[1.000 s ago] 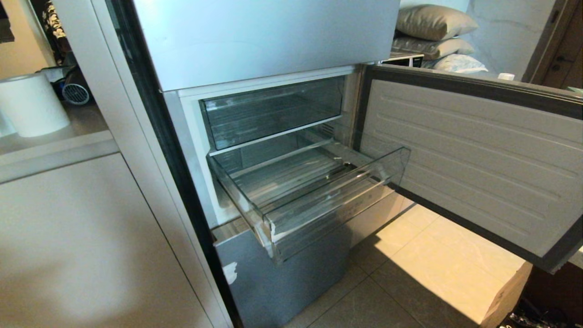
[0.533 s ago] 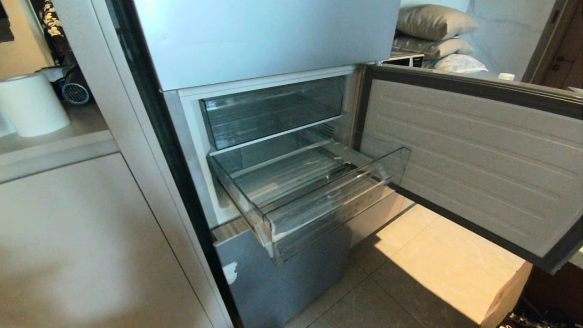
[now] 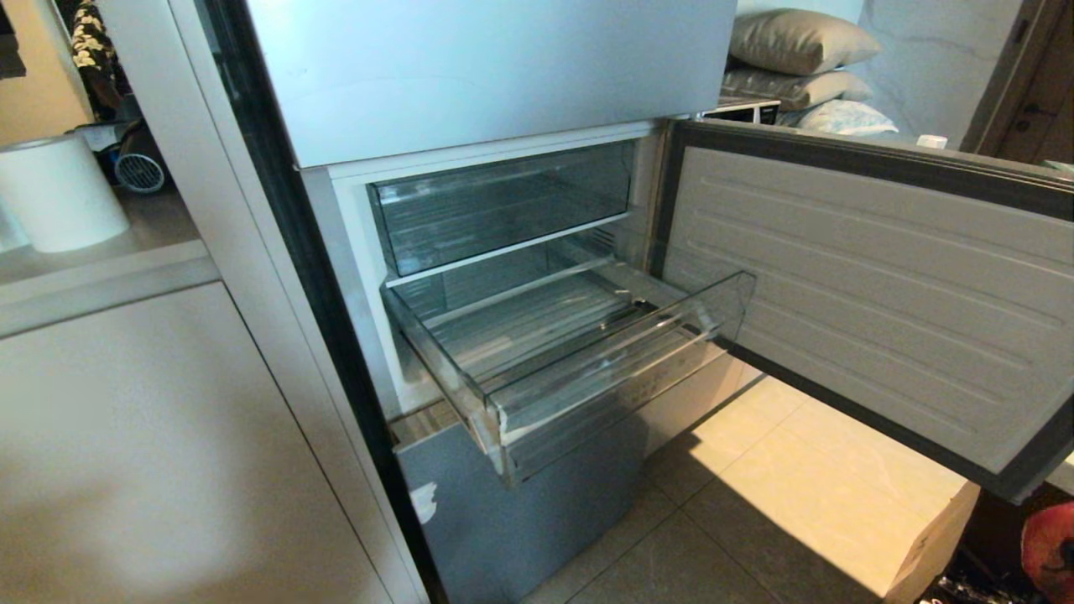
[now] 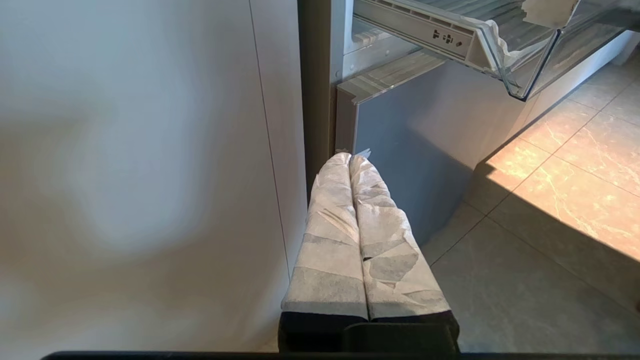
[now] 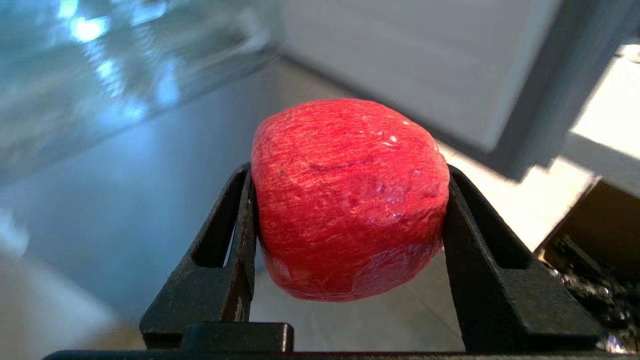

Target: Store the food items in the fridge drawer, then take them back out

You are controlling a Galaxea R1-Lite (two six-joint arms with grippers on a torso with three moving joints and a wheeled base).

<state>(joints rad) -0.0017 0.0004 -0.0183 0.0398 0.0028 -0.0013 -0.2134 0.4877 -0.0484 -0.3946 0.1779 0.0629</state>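
A red fruit (image 5: 347, 200) was clamped between the right gripper (image 5: 350, 215) fingers, seen at the head view's lower right corner. The fridge drawer (image 3: 587, 369) was pulled out, centre frame. The left gripper (image 4: 352, 160) was pressed closed, holding nothing.

The pulled-out fridge drawer (image 3: 579, 369) holds nothing on its ribbed floor.

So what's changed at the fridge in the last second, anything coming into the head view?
A red fruit has come into the head view's lower right corner. The right wrist view shows it clamped in the right gripper. The fridge drawer stays pulled out with nothing visible in it, the fridge door stays open, and the left gripper stays shut, low by the fridge's lower front.
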